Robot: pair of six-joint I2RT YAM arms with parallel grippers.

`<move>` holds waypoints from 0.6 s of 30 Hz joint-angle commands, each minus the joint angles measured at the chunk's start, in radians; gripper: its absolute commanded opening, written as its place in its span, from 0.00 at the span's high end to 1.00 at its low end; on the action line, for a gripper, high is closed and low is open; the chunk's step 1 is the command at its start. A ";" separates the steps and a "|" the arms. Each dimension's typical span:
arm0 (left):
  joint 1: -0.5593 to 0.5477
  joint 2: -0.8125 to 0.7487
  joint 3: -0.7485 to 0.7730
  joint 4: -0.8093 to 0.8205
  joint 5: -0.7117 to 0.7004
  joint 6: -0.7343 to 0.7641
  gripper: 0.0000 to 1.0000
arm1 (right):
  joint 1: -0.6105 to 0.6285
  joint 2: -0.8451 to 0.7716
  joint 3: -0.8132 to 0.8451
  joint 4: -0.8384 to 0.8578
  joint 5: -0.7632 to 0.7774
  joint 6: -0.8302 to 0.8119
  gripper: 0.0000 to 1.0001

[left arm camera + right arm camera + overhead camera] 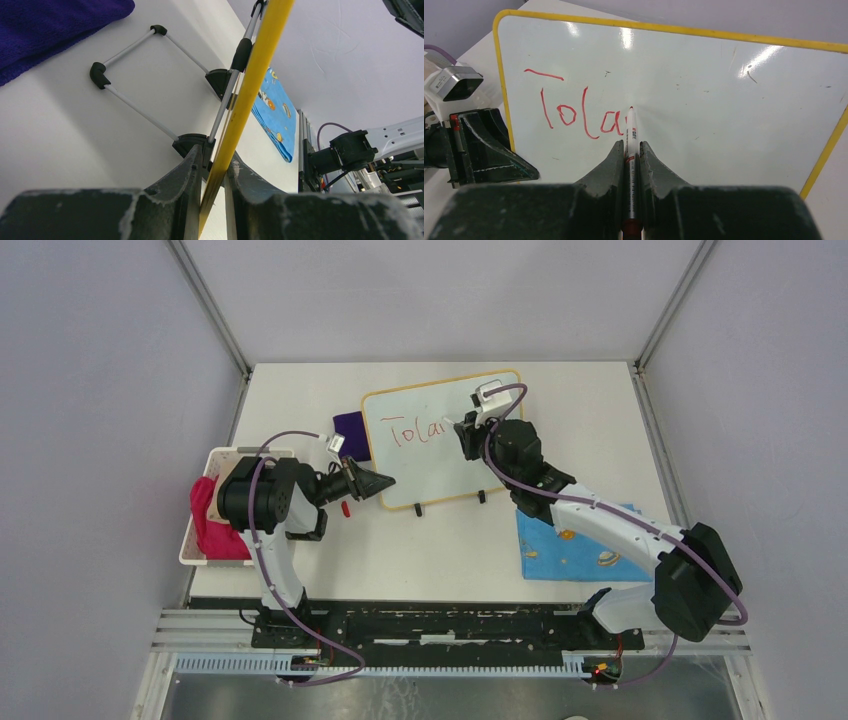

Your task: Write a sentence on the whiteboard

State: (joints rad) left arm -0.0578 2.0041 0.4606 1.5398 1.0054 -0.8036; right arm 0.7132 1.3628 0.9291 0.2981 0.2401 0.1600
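Note:
The whiteboard with a yellow frame stands propped on the table's middle. Red writing on it reads roughly "Tola", with a fresh stroke after it; it also shows in the right wrist view. My right gripper is shut on a white marker, its tip touching the board just right of the last letter. My left gripper is shut on the board's yellow edge at its lower left corner, one finger on each side.
A purple cloth lies behind the board's left edge. A white basket with a pink cloth stands at the left. A blue patterned cloth lies at the right front. A small red cap lies near my left gripper. The board's wire stand rests behind it.

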 commanded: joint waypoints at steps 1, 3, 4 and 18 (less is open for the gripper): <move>0.006 0.038 0.010 0.153 -0.048 -0.027 0.98 | -0.012 0.023 0.038 0.014 0.008 -0.001 1.00; 0.005 0.038 0.010 0.154 -0.047 -0.028 0.98 | -0.014 0.028 0.029 0.014 0.010 0.004 1.00; 0.004 0.038 0.010 0.153 -0.047 -0.028 0.98 | -0.015 0.030 0.025 0.015 0.011 0.005 1.00; 0.005 0.038 0.010 0.153 -0.047 -0.029 0.98 | -0.016 0.006 -0.050 0.016 -0.010 0.025 1.00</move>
State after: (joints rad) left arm -0.0586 2.0079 0.4637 1.5402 1.0069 -0.8047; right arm 0.7021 1.3922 0.9104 0.2966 0.2352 0.1684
